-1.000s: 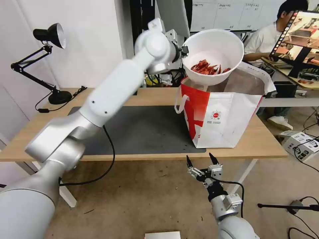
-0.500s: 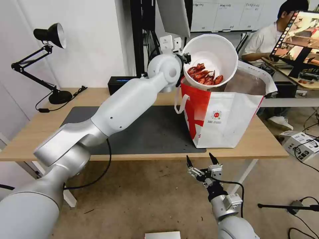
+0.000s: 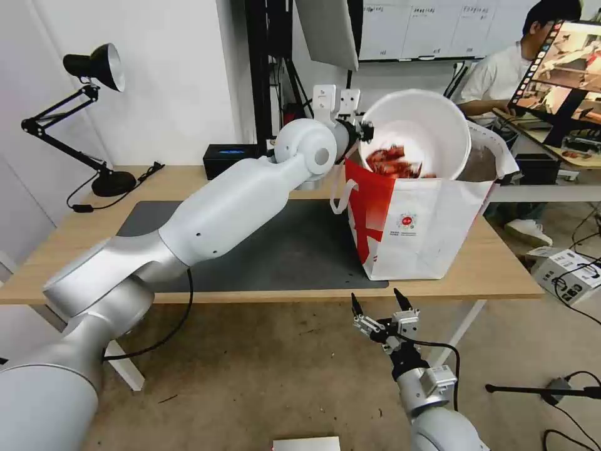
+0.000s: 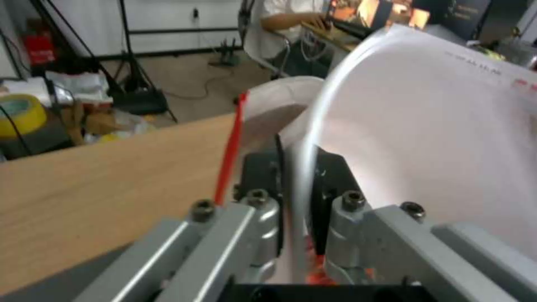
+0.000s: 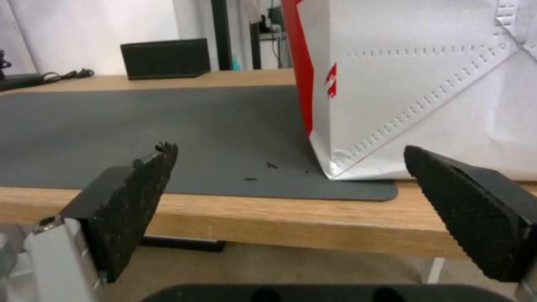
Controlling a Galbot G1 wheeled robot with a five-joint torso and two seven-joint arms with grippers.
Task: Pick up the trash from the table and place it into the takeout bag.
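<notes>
Now the risk — the white bowl (image 3: 418, 128) hangs steeply tipped over the takeout bag's (image 3: 419, 225) open mouth, its lower part already sunk behind the bag's near wall, so the red shell scraps (image 3: 393, 161) could slide out early or catch that wall. The left end effector (image 4: 295, 167) is opening at the bowl's rim, letting it go, just above the bag's red side. The right end effector (image 3: 377, 302) waits spread wide, holding nothing, below the bag at the table (image 3: 494, 269) edge.
</notes>
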